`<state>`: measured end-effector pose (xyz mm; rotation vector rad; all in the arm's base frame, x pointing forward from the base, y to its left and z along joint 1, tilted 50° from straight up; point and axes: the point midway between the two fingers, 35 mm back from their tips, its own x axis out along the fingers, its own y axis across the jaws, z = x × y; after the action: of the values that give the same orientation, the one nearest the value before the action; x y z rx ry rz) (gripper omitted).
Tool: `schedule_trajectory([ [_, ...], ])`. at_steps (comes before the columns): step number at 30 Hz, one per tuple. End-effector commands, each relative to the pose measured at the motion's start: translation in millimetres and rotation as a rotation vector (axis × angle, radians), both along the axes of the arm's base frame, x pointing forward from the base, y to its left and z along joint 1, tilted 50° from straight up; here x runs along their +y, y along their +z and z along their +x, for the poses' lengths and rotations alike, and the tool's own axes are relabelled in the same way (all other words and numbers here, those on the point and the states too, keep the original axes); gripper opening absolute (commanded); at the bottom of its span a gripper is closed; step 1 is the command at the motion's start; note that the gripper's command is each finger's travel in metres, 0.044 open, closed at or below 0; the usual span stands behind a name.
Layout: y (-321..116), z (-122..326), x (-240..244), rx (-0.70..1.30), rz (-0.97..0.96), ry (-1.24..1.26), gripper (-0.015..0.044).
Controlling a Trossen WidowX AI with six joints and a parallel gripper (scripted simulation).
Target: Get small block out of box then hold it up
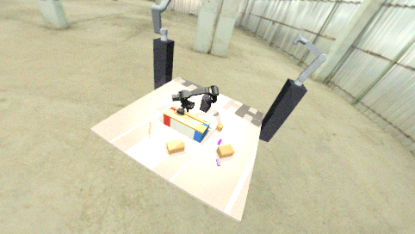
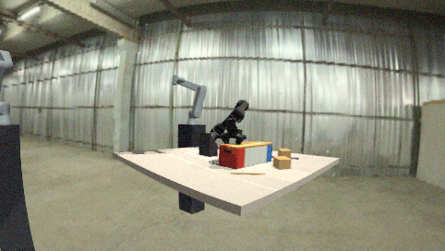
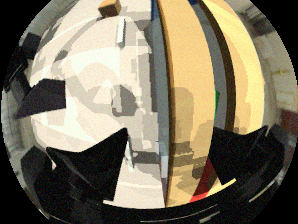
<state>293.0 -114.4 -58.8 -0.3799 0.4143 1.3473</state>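
The box (image 1: pixel 180 126) (image 2: pixel 256 156) has a pale clear front, a red end (image 1: pixel 167 120) (image 2: pixel 232 157), a blue end (image 1: pixel 201 133) (image 2: pixel 269 153) and a yellow wooden top with a long slot. A small patch of green (image 3: pixel 217 102), probably the block, shows in the slot beside the right finger in the wrist view; most of it is hidden. My gripper (image 1: pixel 184 110) (image 2: pixel 234 139) (image 3: pixel 161 128) is open and empty, low at the box top near the red end. One top strip lies between the fingers in the wrist view: the left finger is over the table side, the right over the slot. Contact cannot be told.
Wooden blocks (image 1: pixel 175 147) (image 1: pixel 226 150) (image 2: pixel 282 162) stand in front of the box; a smaller one (image 1: pixel 219 127) (image 3: pixel 109 7) is off the blue end. Purple pieces (image 1: pixel 219 142) (image 1: pixel 218 162) lie near them. A thin stick (image 1: pixel 150 129) (image 2: pixel 247 173) lies off the red end.
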Motion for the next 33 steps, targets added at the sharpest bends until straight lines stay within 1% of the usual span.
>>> schedule_trajectory([
  [1, 7, 1, 6, -0.001, 0.003, -0.003, 0.0400],
  [14, 21, 3, 18, -0.001, 0.004, -0.003, 0.0400],
  [21, 12, 1, 10, -0.001, 0.004, -0.003, 0.0400],
  [33, 18, 2, 15, -0.001, 0.004, -0.003, 0.0400],
])
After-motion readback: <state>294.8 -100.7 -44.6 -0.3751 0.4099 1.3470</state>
